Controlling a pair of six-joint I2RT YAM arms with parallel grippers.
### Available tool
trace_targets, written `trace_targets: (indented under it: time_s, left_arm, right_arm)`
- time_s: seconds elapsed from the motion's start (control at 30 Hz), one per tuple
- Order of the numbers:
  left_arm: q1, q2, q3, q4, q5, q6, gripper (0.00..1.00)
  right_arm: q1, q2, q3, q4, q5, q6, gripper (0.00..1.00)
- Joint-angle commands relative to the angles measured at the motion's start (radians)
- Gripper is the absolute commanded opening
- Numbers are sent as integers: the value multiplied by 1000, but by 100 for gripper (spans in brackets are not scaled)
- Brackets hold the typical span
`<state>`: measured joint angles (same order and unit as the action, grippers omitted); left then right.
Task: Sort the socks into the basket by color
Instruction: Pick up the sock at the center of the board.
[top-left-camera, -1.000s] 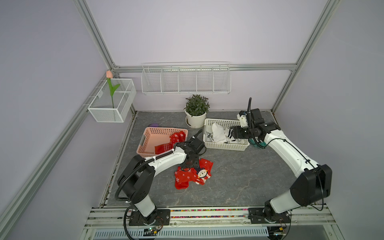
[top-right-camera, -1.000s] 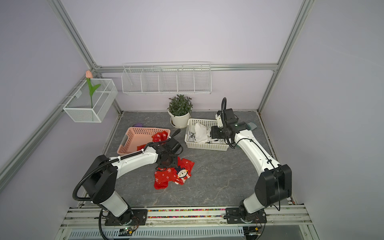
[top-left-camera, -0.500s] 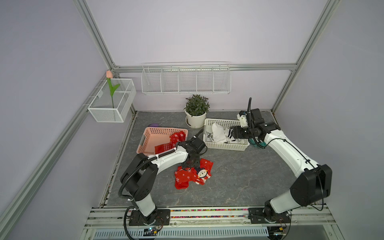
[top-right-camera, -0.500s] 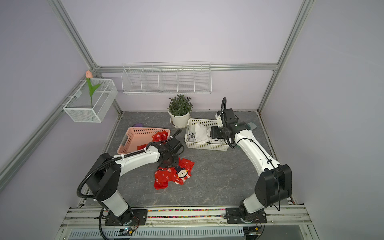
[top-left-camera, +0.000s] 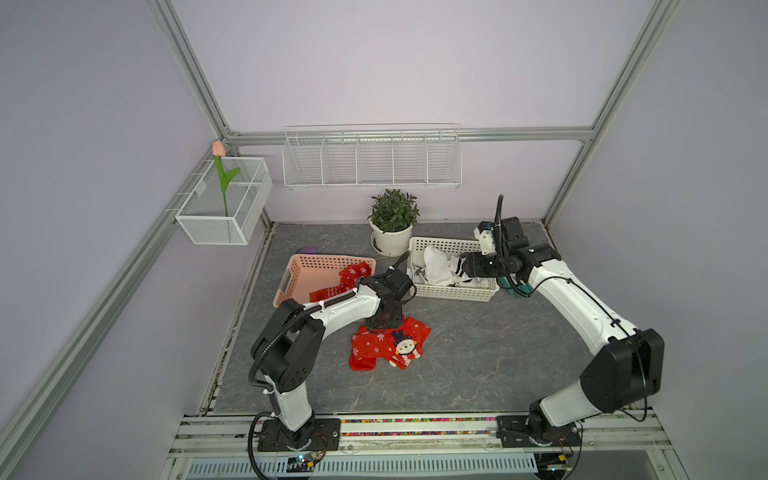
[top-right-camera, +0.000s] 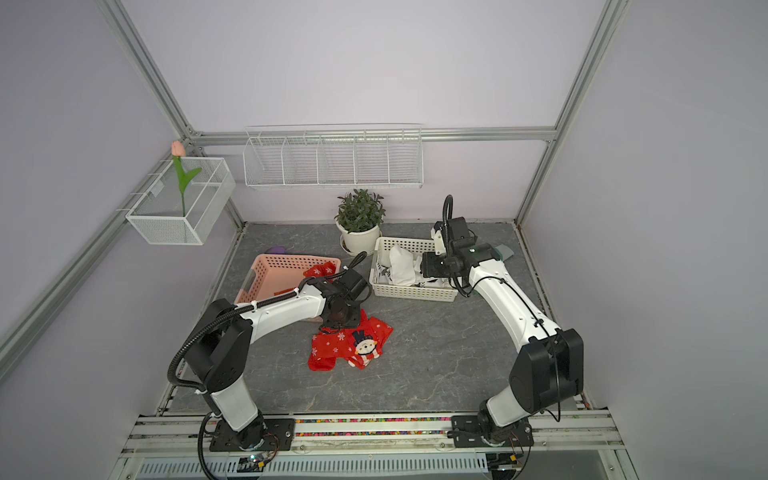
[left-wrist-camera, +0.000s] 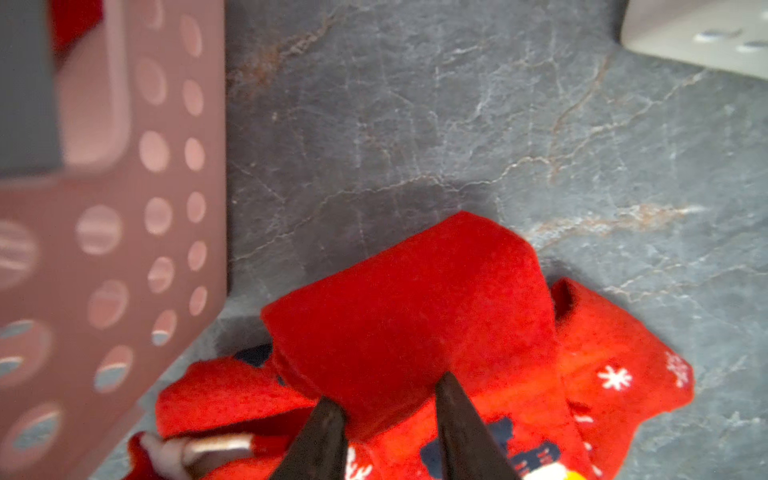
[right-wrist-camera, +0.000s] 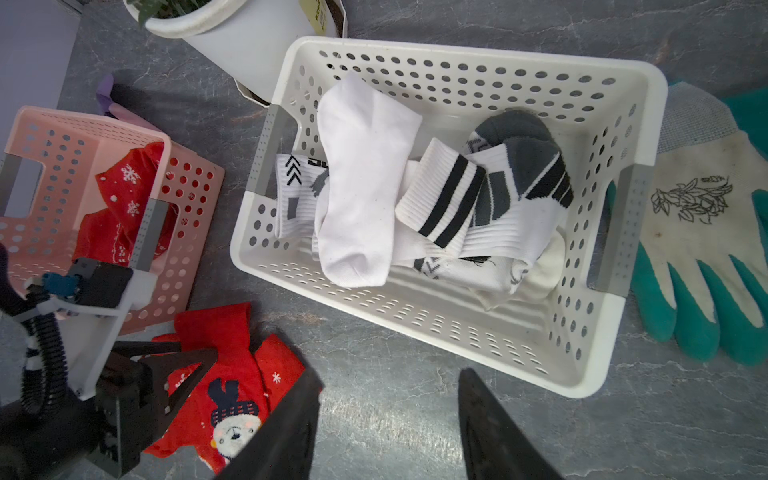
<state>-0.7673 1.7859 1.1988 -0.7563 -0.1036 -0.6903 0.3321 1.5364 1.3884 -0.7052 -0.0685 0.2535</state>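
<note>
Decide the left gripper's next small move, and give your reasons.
Probably finish closing, then lift straight up: the left gripper is still closing on a raised fold of a red sock that otherwise lies on the table, and the pink basket stands close beside it.

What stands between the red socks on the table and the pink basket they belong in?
Nothing visible. The left tool is still closing on a fold of the red socks; only bare table separates them from the pink basket's wall.
</note>
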Motion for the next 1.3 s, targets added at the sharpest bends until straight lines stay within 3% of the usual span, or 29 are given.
trace_targets:
  time_s: [0.0,0.17,0.43,1.0,1.27]
  left_arm:
    - [6,15,34,-2,2,5,27]
    - [7,20,51,-12,-1,11,0]
    - [7,0,98,-40,3,12,0]
    - [-18,-218,198,-146,11,4,0]
    - [-18,-247,256,-173,2,45,0]
  right_arm:
    - [7,11,24,-22,3,-10,56]
    - [6,11,31,-22,4,-11,56]
    - [7,17,39,-20,-1,-10,56]
    - [8,17,40,-7,-13,-1,56]
    - [8,13,42,-7,-13,1,56]
